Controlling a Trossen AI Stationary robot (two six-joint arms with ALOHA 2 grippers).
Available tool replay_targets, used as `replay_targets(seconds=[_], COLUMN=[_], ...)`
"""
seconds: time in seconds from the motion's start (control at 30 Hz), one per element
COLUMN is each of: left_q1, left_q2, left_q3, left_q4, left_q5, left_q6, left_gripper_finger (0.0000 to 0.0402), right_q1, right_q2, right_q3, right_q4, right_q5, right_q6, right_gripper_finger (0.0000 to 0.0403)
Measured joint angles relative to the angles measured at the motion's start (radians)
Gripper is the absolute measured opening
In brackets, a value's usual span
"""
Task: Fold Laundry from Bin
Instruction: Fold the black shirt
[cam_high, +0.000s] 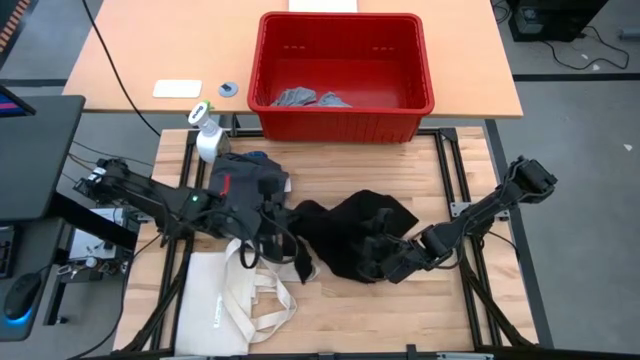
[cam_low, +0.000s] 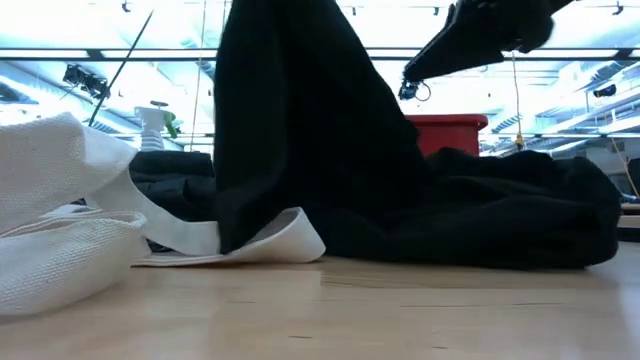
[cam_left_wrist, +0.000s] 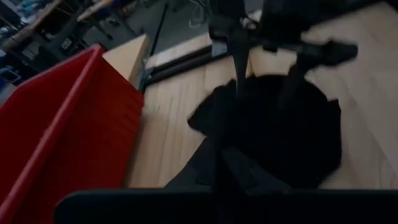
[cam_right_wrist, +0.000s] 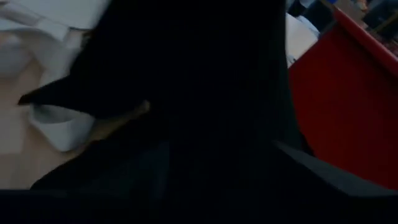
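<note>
The large black piece (cam_high: 355, 235) lies bunched on the table's middle. Its left part (cam_low: 290, 110) is drawn up out of the top of the low view. My left gripper (cam_high: 268, 232) is above that part, shut on it. My right gripper (cam_high: 388, 262) is at the black piece's near right edge, and dark cloth fills its wrist view. The red bin (cam_high: 345, 118) stands at the far middle with light grey pieces (cam_high: 300, 98) on its floor. A dark grey piece (cam_high: 245, 178) lies under my left arm. My left gripper holds the black piece by its left part (cam_left_wrist: 224, 168); the place of contact is above the low view and hidden in the wrist view. The cloth hangs below the gripper as a broad drape. The rest (cam_low: 500, 210) lies heaped on the table.
A cream tote bag (cam_high: 235, 295) lies at the near left, one strap (cam_low: 270, 240) under the hanging black cloth. A white spray bottle (cam_high: 205, 128) stands at the far left beside the bin. Bare wood (cam_high: 400, 315) shows along the near edge.
</note>
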Motion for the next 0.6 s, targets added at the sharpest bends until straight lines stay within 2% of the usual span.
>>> replay_targets(seconds=[0.17,0.37,0.6], left_q1=[0.005,0.008,-0.011], left_q2=[0.001,0.001,0.004], left_q3=[0.011,0.011,0.011], left_q4=[-0.001,-0.031,-0.047], left_q5=[-0.007,-0.007,0.010], left_q6=[0.000,-0.025,-0.027], left_gripper_finger=[0.0004,0.0004,0.0004], right_q1=[0.001,0.024,0.023], right_q2=[0.038,0.072,0.071], right_q3=[-0.001,-0.001,-0.001], right_q4=[0.001,0.029,0.042], right_q5=[0.063,0.068,-0.037], right_q6=[0.086,0.156,0.212], right_gripper_finger=[0.0307,0.0294,0.0273])
